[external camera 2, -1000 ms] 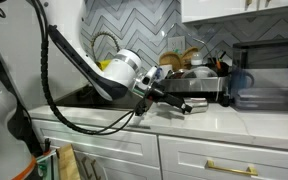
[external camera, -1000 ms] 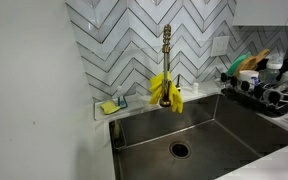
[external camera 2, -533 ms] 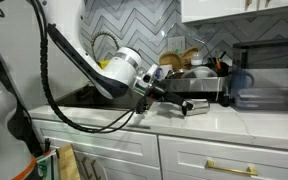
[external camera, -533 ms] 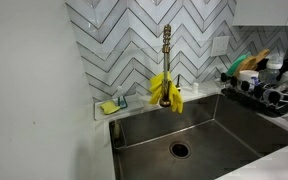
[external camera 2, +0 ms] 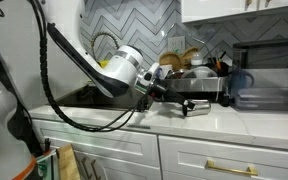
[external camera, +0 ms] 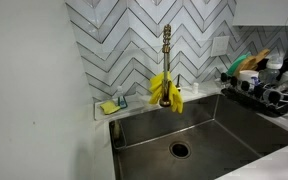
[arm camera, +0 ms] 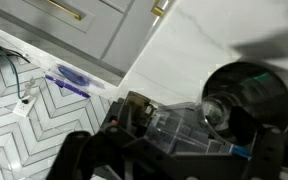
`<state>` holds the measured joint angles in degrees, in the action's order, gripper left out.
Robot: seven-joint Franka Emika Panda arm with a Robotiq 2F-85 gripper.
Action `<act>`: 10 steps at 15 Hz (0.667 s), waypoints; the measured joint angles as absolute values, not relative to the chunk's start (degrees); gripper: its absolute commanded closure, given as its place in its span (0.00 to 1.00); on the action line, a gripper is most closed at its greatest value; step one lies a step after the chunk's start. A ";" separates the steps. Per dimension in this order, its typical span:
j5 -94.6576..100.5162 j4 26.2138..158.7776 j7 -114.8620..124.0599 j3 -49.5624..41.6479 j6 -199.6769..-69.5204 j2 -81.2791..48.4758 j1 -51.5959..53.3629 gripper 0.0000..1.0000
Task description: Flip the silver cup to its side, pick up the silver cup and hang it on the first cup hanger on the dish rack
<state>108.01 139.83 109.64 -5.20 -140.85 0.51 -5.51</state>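
We find the gripper [external camera 2: 177,98] low over the white countertop [external camera 2: 239,122] in an exterior view, at the end of the arm [external camera 2: 79,62] that reaches in from the sink side. Its jaws stand wide apart and hold nothing. The wrist view confirms this: the two dark fingers [arm camera: 76,148] sit spread at the bottom of the frame with no object clamped between them.

The silver cup [external camera 2: 196,106] lies on its side on the countertop, just beyond the fingertips and in front of the dish rack [external camera 2: 210,88]. We cannot tell from that view whether a finger touches it. In the wrist view the cup [arm camera: 249,95] appears as a dark round shape at the upper right, resting on the white countertop [arm camera: 209,40].

The dish rack is loaded with dishes and utensils and stands on the counter behind the cup, against the chevron tile wall. It also shows at the right edge of an exterior view [external camera: 261,95], beside the steel sink [external camera: 209,128]. There we note a brass faucet [external camera: 167,50] with yellow gloves [external camera: 166,90] draped over it, and a small white soap tray [external camera: 111,107] at the sink's far corner. Neither arm nor cup appears in that view.
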 measured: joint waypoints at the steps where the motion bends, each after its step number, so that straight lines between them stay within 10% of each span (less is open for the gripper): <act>1: 107.19 139.79 108.92 -5.22 -140.85 0.51 -5.51 0.00; 10: 93.52 139.48 95.49 -6.19 -145.20 2.49 -5.76 0.00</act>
<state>93.52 139.48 95.49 -6.19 -145.20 2.49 -5.76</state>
